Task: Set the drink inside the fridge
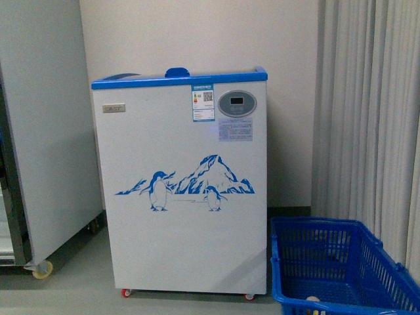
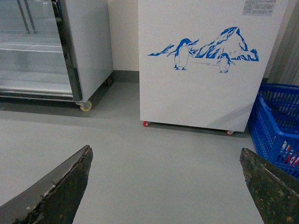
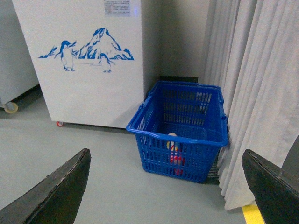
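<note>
Both pincers are held wide open and empty: the left pincer [image 2: 164,154] and the right pincer [image 3: 166,153]. The drink [image 3: 174,149] lies in the blue basket [image 3: 154,156], right of the fridge [image 1: 180,190]. Nothing is grasped yet, so the drink must be reached first, probably by the right pincer.

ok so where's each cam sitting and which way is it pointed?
Front: on the robot's body, facing the fridge head-on; grey cabinet to its left, blue basket to its right; no arm shows.
Left wrist: on the left arm, angled down at floor, fridge front and cabinet; open left gripper frames it.
Right wrist: on the right arm, aimed at the basket holding a bottle, curtain beside; open right gripper frames it.
Shared: all three see the fridge's penguin picture and the basket.
</note>
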Robot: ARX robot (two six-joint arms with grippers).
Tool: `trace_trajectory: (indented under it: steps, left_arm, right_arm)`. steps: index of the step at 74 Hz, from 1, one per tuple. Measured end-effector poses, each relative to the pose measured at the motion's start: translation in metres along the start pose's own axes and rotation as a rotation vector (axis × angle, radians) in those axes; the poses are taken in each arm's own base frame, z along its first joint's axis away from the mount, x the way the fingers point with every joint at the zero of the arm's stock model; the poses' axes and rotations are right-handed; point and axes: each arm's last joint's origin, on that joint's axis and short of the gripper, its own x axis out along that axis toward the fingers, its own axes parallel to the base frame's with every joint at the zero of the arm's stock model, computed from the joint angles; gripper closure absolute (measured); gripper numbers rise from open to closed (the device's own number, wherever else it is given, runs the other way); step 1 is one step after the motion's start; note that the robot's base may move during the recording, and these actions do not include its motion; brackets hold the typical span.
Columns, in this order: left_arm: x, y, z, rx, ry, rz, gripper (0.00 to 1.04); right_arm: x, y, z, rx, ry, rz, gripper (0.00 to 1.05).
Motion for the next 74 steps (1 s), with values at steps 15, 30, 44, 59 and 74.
trace_trajectory:
  steps: [15, 30, 44, 59, 74]
  left_arm:
    - [0.0000, 0.0000, 0.0000, 0.000, 0.000, 0.000, 0.08]
    - [0.0000, 0.0000, 0.0000, 0.000, 0.000, 0.000, 0.08]
    - [0.0000, 0.0000, 0.0000, 0.000, 0.000, 0.000, 0.08]
    - [0.0000, 0.0000, 0.0000, 0.000, 0.000, 0.000, 0.08]
    - [0.0000, 0.0000, 0.0000, 0.000, 0.000, 0.001, 0.08]
  right_arm:
    - [0.0000, 0.0000, 0.0000, 0.000, 0.000, 0.000, 0.08]
    - [0.0000, 0.0000, 0.0000, 0.000, 0.000, 0.000, 0.08]
    - [0.0000, 0.0000, 0.0000, 0.000, 0.000, -0.001, 0.08]
    - [0.0000, 0.0000, 0.0000, 0.000, 0.000, 0.000, 0.08]
    - [0.0000, 0.0000, 0.0000, 0.000, 0.000, 0.000, 0.08]
